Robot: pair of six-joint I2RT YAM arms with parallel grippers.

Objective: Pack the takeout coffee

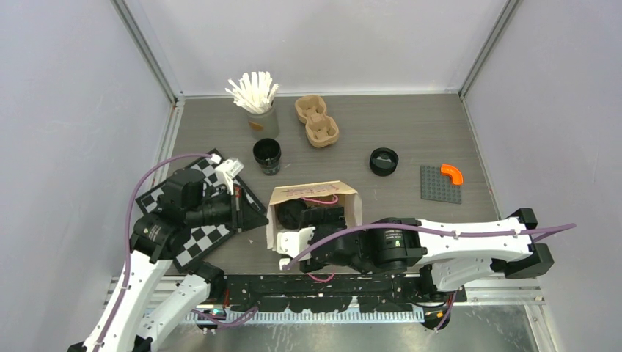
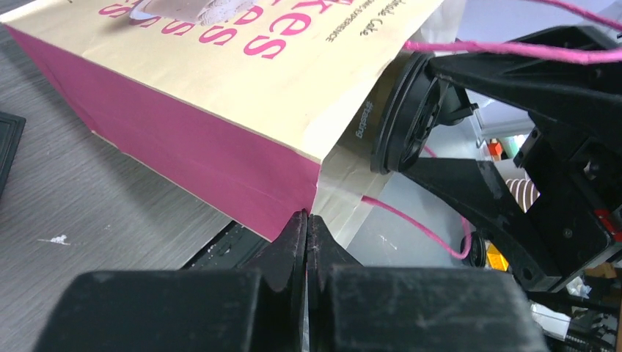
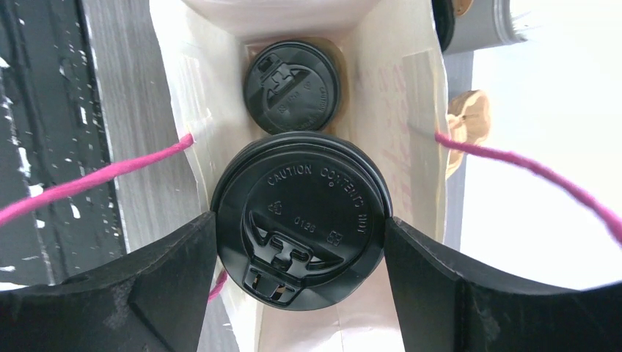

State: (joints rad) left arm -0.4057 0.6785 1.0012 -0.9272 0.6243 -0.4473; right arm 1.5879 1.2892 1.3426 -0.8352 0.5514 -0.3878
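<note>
A pale paper bag (image 1: 348, 202) with pink cord handles stands open at the table's near middle. My right gripper (image 1: 308, 218) reaches into it, its fingers pressed against both sides of a black lidded coffee cup (image 3: 301, 220), held inside the bag's mouth. A second lidded cup (image 3: 291, 86) sits deeper in the bag. My left gripper (image 2: 306, 220) is shut at the bag's corner edge (image 2: 293, 158), and the fold runs in between the tips. An open black cup (image 1: 267, 155) and a loose black lid (image 1: 383, 161) stand on the table behind the bag.
A brown pulp carrier (image 1: 317, 121) and a grey cup of white sticks (image 1: 258, 110) stand at the back. A grey baseplate (image 1: 436, 187) with an orange piece (image 1: 452, 173) lies at the right. A checkerboard (image 1: 202, 238) lies under the left arm.
</note>
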